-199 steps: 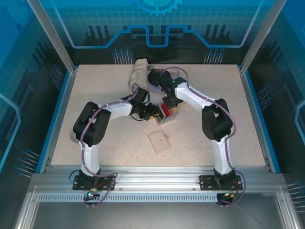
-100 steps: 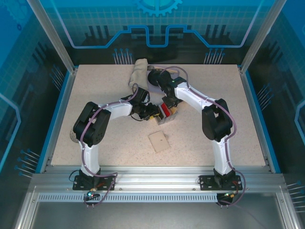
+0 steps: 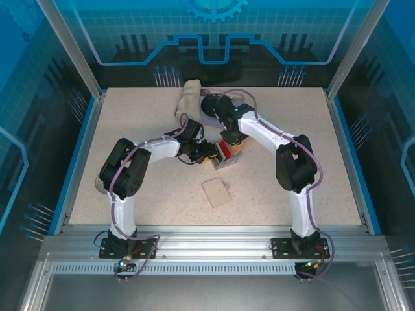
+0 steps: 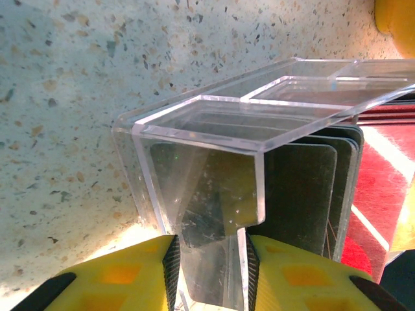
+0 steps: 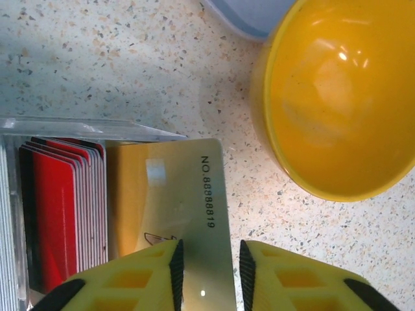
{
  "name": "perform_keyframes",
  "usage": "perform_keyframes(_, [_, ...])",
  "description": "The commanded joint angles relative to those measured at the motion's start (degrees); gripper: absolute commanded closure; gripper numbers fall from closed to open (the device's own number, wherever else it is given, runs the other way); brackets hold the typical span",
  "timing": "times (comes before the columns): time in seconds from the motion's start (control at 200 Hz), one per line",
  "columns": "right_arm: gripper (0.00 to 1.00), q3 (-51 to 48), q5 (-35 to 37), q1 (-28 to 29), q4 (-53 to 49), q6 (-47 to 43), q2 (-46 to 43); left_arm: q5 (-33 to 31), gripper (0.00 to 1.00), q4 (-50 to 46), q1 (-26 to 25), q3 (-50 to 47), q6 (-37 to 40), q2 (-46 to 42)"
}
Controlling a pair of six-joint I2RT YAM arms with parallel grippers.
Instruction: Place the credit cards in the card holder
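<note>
My left gripper [image 4: 211, 272] clamps the clear plastic box [image 4: 214, 129]; my right gripper [image 5: 207, 272] straddles its rectangular gold plastic card [image 5: 168, 194], grip uncertain; next comes leaving it in the box and moving away.

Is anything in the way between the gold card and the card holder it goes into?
Nothing lies on the table between them. The gold card, in the right end effector, stands at the end of the clear box; the card holder is that box itself. It is open, with cards standing in it.
</note>
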Motion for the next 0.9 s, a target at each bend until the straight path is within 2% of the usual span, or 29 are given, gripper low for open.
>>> perform_keyframes(0.0, [0.75, 1.5, 0.5, 0.2, -1.5, 0.1, -1.5, -0.8, 0.66, -8.1, 0.0, -0.8, 1.6, 0.8])
perform_keyframes(0.15, [0.81, 1.6, 0.3, 0.2, -1.7, 0.6, -1.9, -0.7, 0.66, -8.1, 0.0, -0.7, 1.7, 0.8])
perform_keyframes(0.23, [0.89, 1.5, -0.1, 0.2, -1.8, 0.8, -2.4, -0.8, 0.66, -8.1, 0.0, -0.7, 1.6, 0.8])
perform_keyframes(0.385, [0.93, 1.5, -0.9, 0.1, -2.1, 1.7, -4.1, -0.8, 0.66, -8.1, 0.1, -0.6, 1.7, 0.7])
perform_keyframes(0.66, [1.0, 0.4, -10.2, -0.5, -2.0, 4.2, -8.1, -0.7, 0.64, -7.7, 0.1, -0.8, 2.2, -1.1])
perform_keyframes(0.895, [1.0, -5.3, -17.4, -2.5, 2.1, 9.1, -15.9, -0.6, 0.56, -7.0, 0.1, -1.1, 2.2, -5.9])
